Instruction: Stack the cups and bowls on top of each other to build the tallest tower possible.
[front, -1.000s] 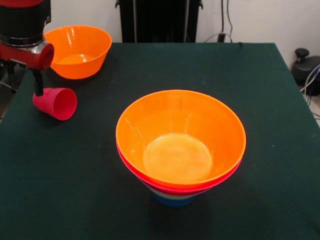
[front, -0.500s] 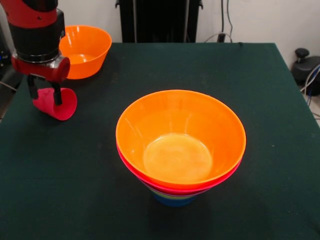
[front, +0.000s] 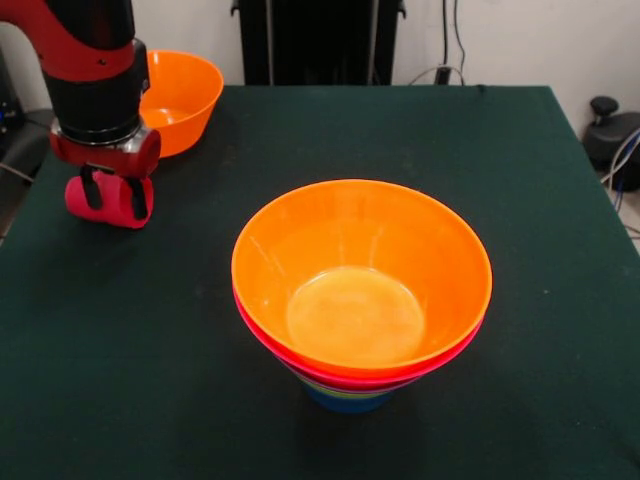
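Observation:
A red cup (front: 110, 212) lies on its side on the dark green table (front: 520, 200) at the left. My gripper (front: 113, 191) hangs right over it, open, with both black fingers (front: 90, 186) showing across the cup's body; I cannot tell whether they touch it. In the middle stands the tower (front: 360, 385), a nested stack with a large orange bowl (front: 400, 240) on top, a pink rim under it and a blue base (front: 345, 401). A second large orange bowl (front: 185, 95) sits upright at the back left, partly hidden by the arm.
A black stand (front: 320, 40) rises behind the table's far edge. Cables and a black object (front: 612, 130) lie beyond the right edge. The cup rests close to the table's left edge.
The arm has swung right and down from the left edge until the gripper is over the red cup. The cup's open mouth, seen before, is now partly covered.

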